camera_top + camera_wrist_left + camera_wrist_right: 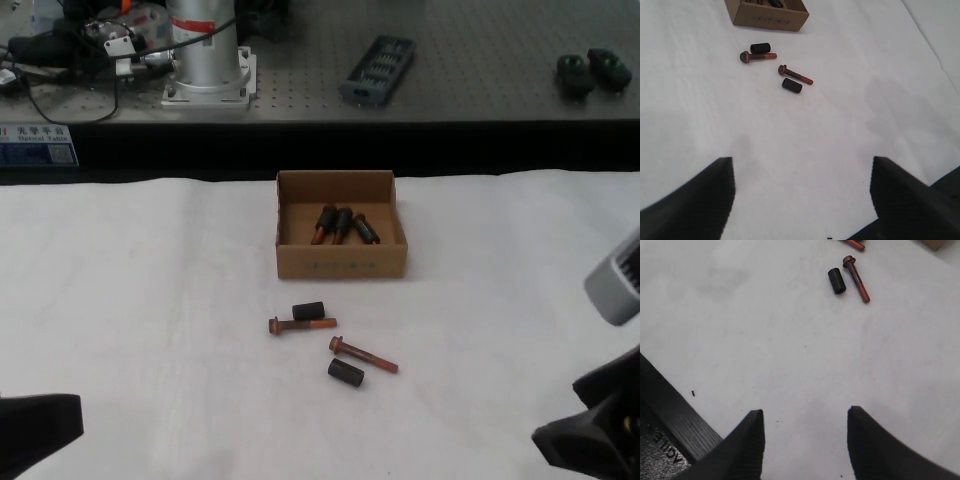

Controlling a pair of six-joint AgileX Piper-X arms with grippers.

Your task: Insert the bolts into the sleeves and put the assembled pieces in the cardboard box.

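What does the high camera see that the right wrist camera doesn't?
High view's extras: three assembled pieces inside the cardboard box, and the farther sleeve. Right wrist view's extra: the right gripper up close, open over the white cloth. Both: the nearer bolt and the black sleeve beside it, not yet joined.
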